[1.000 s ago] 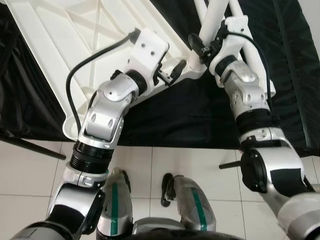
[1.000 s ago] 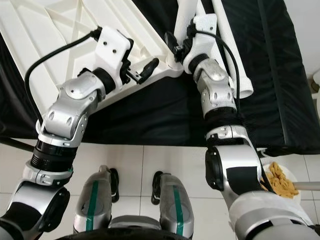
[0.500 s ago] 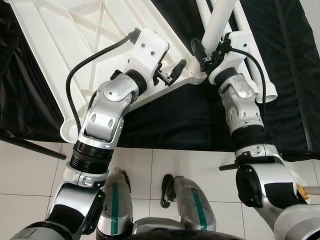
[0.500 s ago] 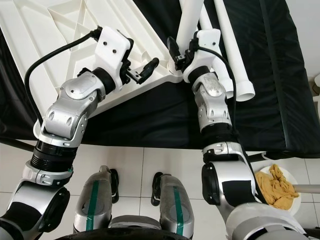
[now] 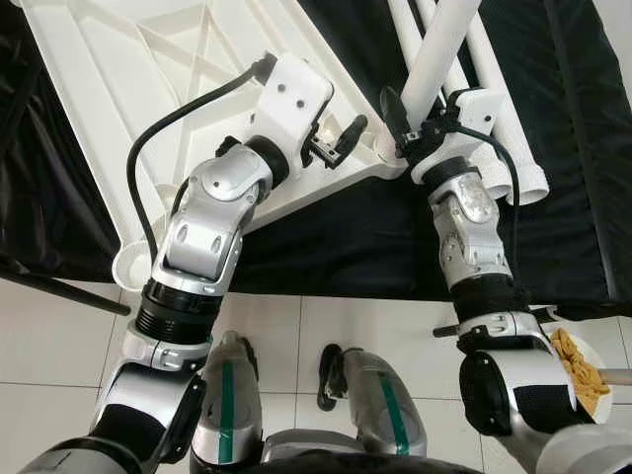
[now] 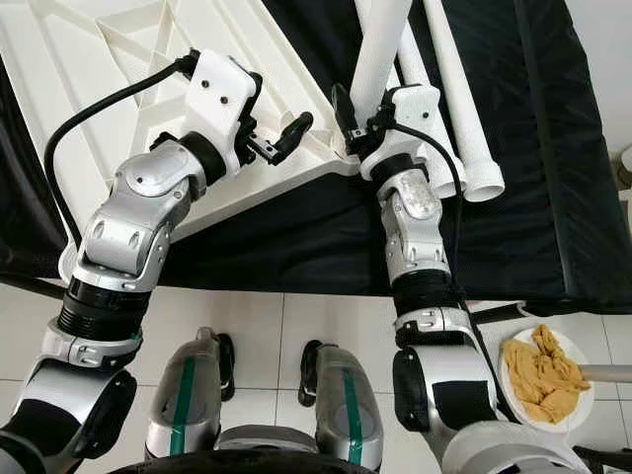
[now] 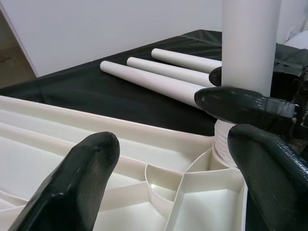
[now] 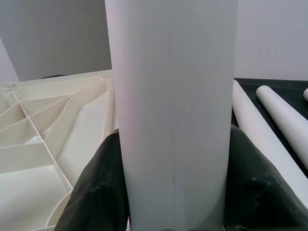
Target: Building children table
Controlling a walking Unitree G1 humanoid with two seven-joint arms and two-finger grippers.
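- Two grippers are at work on the upside-down white tabletop (image 5: 118, 109), which lies on a black cloth (image 5: 326, 227).
- Your right gripper (image 5: 407, 111) is clamped round one white leg (image 5: 439, 44). The leg stands almost upright, with its foot at the corner socket (image 7: 225, 147) of the tabletop.
- Your left gripper (image 5: 341, 141) has its fingers (image 7: 82, 178) apart. It hovers over the tabletop edge, just beside that corner, and grips nothing.
- Three more legs (image 7: 163, 77) lie side by side on the cloth, past the corner.
- My guess: the leg is a light, stiff, smooth plastic tube, so it could slip or tip. Grip it low, near the socket, and keep it straight.
- My guess: the tabletop is light and may slide on the cloth. Hold its rim near the corner while you press the leg in.
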